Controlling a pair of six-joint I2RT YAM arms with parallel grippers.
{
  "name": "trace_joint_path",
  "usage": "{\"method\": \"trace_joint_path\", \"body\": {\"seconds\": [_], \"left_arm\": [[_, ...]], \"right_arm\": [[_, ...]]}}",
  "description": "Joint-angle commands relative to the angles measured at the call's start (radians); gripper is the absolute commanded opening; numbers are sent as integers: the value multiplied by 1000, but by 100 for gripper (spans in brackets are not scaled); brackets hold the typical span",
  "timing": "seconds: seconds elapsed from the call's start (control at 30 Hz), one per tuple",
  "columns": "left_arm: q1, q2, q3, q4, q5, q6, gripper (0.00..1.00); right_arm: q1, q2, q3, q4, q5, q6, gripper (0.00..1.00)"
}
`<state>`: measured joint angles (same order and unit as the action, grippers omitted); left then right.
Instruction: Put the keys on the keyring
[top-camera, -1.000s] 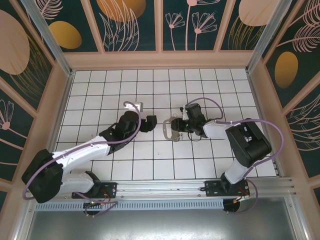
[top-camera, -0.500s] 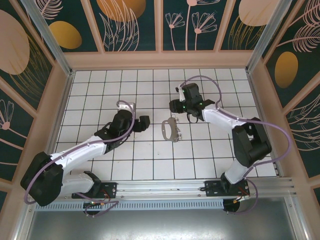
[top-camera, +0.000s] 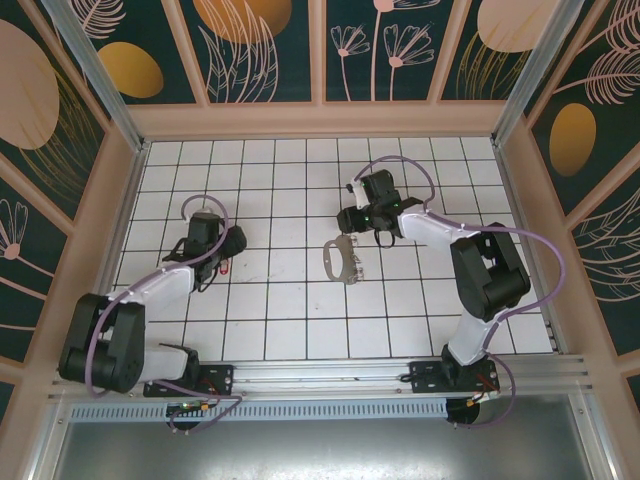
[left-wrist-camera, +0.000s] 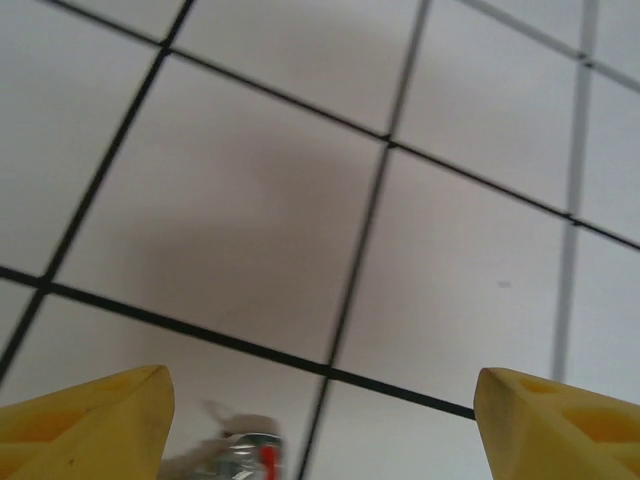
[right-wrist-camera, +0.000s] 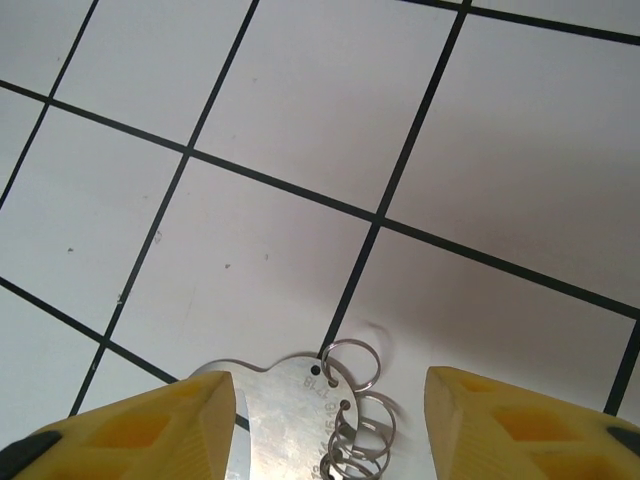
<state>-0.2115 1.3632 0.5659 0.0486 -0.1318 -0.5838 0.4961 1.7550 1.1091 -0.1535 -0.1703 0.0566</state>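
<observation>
Left pincer (left-wrist-camera: 320, 385) open wide; red-headed key (left-wrist-camera: 262, 455) lies on surface (top-camera: 280, 300) between its fingertips. Right pincer (right-wrist-camera: 328, 378) open, nothing held, just beside keyring (top-camera: 338, 260). Left arm nearer key.

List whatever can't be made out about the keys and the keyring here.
- keys: in the left wrist view, blurred and cut off by the bottom edge. Just a silvery bit with a red spot shows; count and shape are unclear.
- keyring: in the right wrist view, its lower part is cut off by the bottom edge, and the stamped lettering is too small to read.
- Top external view: the keyring is too small to tell whether any key hangs on it.
</observation>
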Motion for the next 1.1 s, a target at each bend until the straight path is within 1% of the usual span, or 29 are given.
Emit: {"method": "trace_joint_path", "body": {"seconds": [0.0, 0.13, 0.2, 0.27, 0.4, 0.47, 0.53, 0.7, 0.83, 0.9, 0.97, 1.07], "left_arm": [[26, 61, 36, -26, -47, 23, 76], [26, 125, 34, 8, 29, 1, 71], [27, 131, 21, 24, 71, -16, 68], [24, 117, -5, 39, 115, -39, 63], [-13, 51, -68, 37, 139, -88, 61], [-44, 21, -97, 53, 150, -117, 61], [-72, 22, -112, 75, 166, -142, 61], [-146, 98, -124, 199, 229, -222, 61], [-243, 143, -87, 275, 272, -304, 61], [-306, 155, -62, 319, 298, -353, 60], [-365, 167, -24, 324, 303, -375, 60], [-409, 170, 16, 322, 299, -390, 60]], "right_arm": [[-11, -36, -41, 46, -37, -20, 54], [-25, -54, -67, 65, -62, -24, 55], [-36, -69, -76, 67, -66, -27, 55], [-50, -92, -88, 70, -67, -29, 55], [-71, -131, -103, 79, -69, -29, 56], [-81, -140, -110, 87, -72, -26, 56], [-89, -139, -108, 87, -74, -27, 56], [-101, -154, -102, 60, -53, -44, 56], [-134, -183, -133, 48, -48, -47, 56], [-154, -200, -160, 48, -51, -44, 56], [-164, -207, -180, 44, -52, -41, 56], [-165, -209, -193, 39, -56, -40, 56]]}}
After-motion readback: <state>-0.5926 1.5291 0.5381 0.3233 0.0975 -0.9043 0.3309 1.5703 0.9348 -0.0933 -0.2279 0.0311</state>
